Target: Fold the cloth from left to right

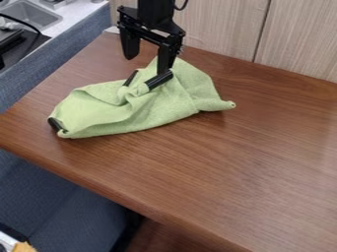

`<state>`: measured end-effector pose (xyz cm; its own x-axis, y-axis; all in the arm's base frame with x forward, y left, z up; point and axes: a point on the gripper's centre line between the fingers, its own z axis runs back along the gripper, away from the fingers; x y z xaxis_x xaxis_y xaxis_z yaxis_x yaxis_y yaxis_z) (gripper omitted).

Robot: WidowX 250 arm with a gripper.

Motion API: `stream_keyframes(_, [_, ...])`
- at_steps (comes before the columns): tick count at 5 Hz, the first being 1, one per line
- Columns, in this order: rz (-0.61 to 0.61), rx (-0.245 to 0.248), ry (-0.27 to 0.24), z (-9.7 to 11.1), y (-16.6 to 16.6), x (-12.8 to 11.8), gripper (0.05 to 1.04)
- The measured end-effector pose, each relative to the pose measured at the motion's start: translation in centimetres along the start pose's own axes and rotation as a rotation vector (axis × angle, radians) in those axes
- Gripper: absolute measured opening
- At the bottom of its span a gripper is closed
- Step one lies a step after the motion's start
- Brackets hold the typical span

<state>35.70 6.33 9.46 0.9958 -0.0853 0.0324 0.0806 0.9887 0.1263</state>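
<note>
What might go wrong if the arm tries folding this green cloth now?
The open gripper hangs over the upper part of the cloth, one fingertip right by a thick black piece, so it might snag or pinch that instead of fabric.

The cloth already lies bunched and creased, so a left-to-right fold could come out lumpy.

Another black piece sits at its lower left corner and might get in the way of that edge.

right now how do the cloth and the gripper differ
The cloth is pale green, while the gripper is black. The cloth lies rumpled on the table; the gripper hangs down from the arm, fingers apart. The cloth looks soft, the gripper rigid.
</note>
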Motion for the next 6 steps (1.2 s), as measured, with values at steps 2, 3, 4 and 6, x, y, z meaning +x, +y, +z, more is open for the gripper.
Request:
stream_keyframes(2, [0.064,-0.07,0.051,-2.3,0.4,-2.3,1.001])
stream_keyframes(3, [0.246,-0.114,0.033,-1.8,3.0,-5.0,1.001])
stream_keyframes(4, [0.391,-0.13,0.025,-1.7,4.4,-6.9,1.001])
stream_keyframes(6, [0.649,-0.094,0.05,-3.1,7.6,-10.2,1.001])
